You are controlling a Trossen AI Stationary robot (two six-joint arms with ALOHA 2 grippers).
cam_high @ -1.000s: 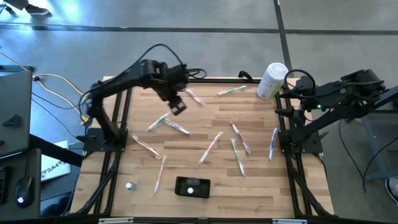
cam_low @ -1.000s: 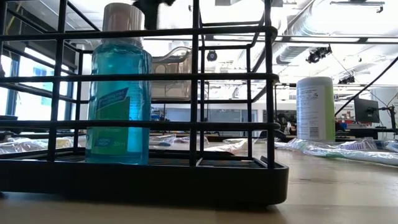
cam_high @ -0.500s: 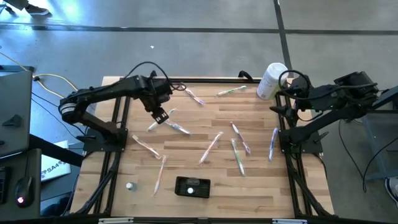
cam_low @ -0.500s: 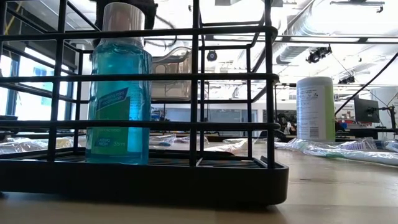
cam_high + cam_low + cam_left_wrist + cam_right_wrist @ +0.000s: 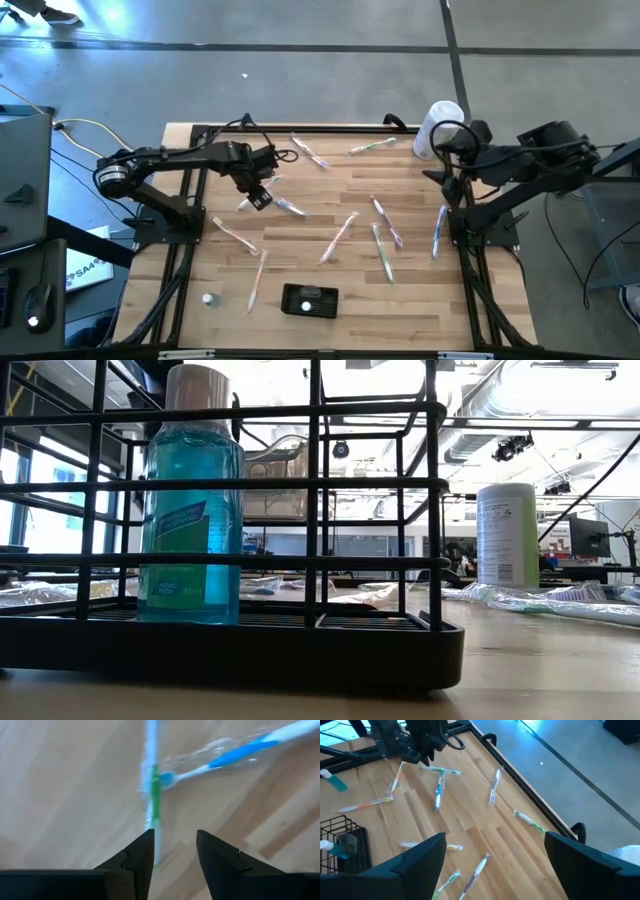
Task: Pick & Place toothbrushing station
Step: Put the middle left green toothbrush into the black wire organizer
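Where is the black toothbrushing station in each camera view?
High view: toothbrushing station sits low in the picture, near the middle.
Low view: it fills the foreground, with a blue bottle inside.
Left wrist view: not in it.
Right wrist view: cut off at the picture's edge.
Shared landmark: the white cylindrical container, seen in the high and low views.
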